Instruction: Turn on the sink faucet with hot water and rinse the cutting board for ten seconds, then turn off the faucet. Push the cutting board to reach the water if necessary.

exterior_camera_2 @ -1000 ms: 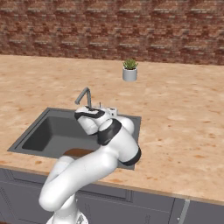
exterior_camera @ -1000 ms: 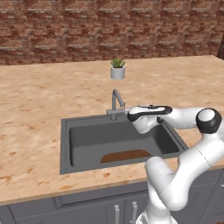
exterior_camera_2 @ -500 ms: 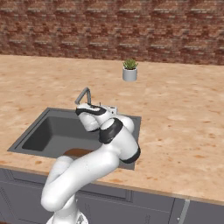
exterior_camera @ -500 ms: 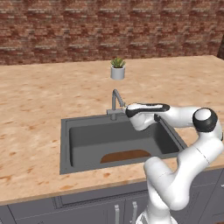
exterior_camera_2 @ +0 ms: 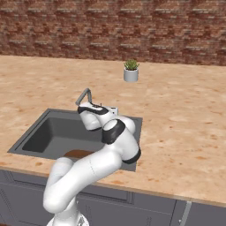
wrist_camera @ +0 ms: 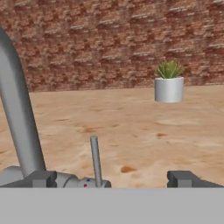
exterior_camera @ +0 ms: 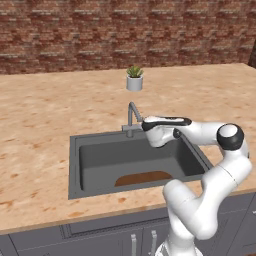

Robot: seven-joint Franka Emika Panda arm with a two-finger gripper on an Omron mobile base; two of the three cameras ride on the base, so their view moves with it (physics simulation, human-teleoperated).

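From my seat, on the left the sink (exterior_camera: pixel 75 165) is dry, with no water running that I can see, and the cutting board (exterior_camera: pixel 143 178) lies flat on the basin floor against the front wall, a little right of the middle. Moving right, the faucet (exterior_camera: pixel 132 116) stands at the back rim, its spout hooked over the basin. In the hand view its thin lever (wrist_camera: pixel 95 160) stands upright between my two dark fingertips (wrist_camera: pixel 40 178), which sit well apart on either side of it without touching. So the gripper (exterior_camera: pixel 148 124), just beside the faucet, is released and grasps nothing. Further right, a small potted plant (exterior_camera: pixel 134 79) sits on the counter (exterior_camera: pixel 40 125). I judge the task barely begun: turning on hot water, rinsing and shutting off all remain.
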